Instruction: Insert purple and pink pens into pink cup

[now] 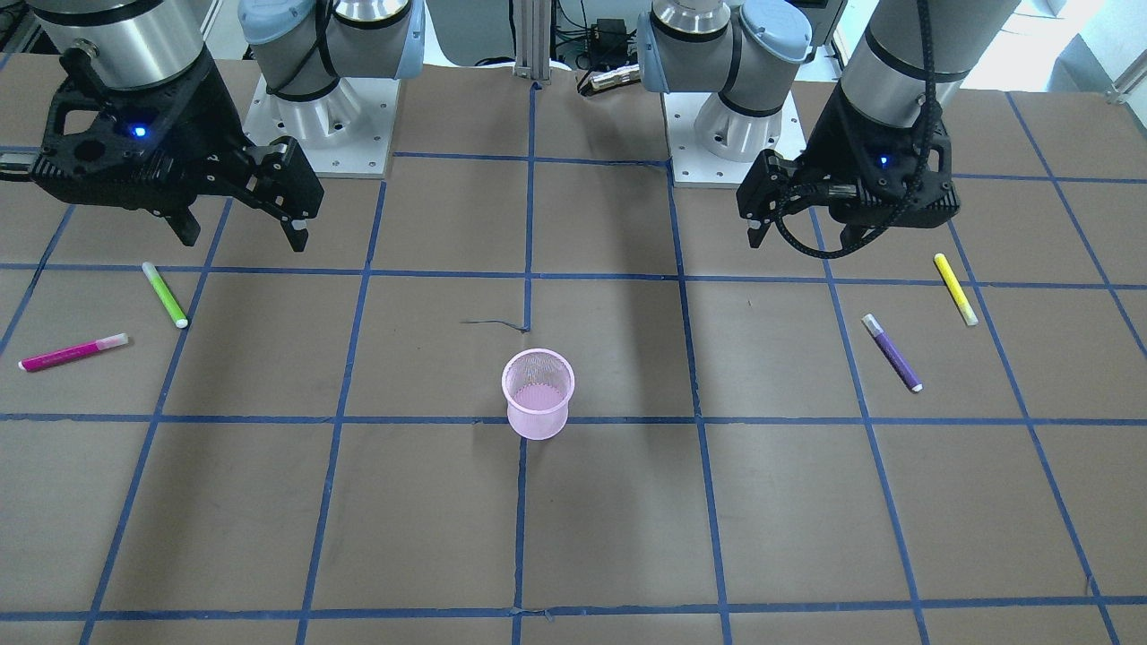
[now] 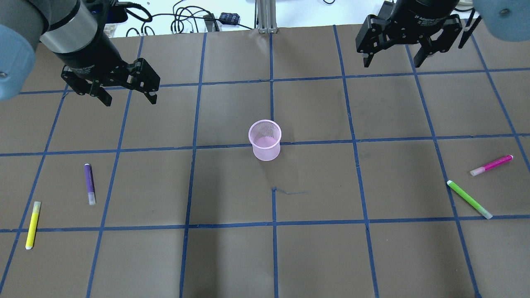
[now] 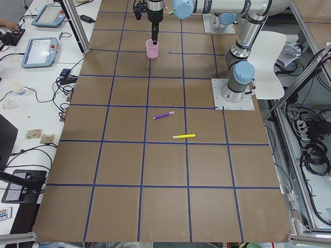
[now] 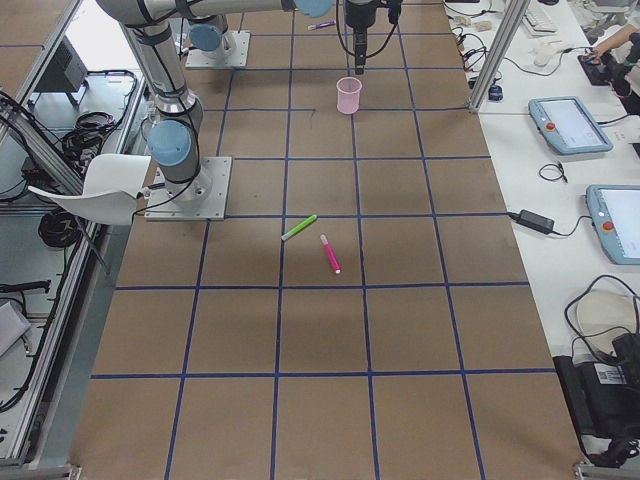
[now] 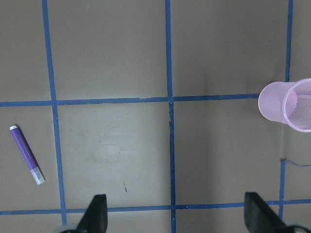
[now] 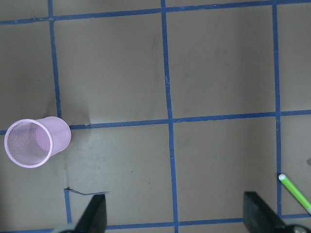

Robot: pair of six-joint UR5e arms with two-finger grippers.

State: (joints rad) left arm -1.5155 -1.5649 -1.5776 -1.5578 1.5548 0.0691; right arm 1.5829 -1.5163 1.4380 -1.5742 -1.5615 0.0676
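The pink mesh cup [image 2: 265,140] stands upright and empty at the table's middle; it also shows in the front view [image 1: 538,394] and in both wrist views [image 5: 289,104] [image 6: 34,141]. The purple pen [image 2: 89,183] lies flat on the robot's left side [image 1: 892,352] [image 5: 27,155]. The pink pen [image 2: 491,165] lies flat on the robot's right side [image 1: 73,352]. My left gripper [image 2: 130,100] hovers open and empty above the table, far side of the purple pen. My right gripper [image 2: 392,64] hovers open and empty, well away from the pink pen.
A yellow pen [image 2: 32,224] lies near the purple one at the left. A green pen [image 2: 469,199] lies beside the pink one at the right and shows at the right wrist view's edge [image 6: 295,193]. Blue tape lines grid the brown table.
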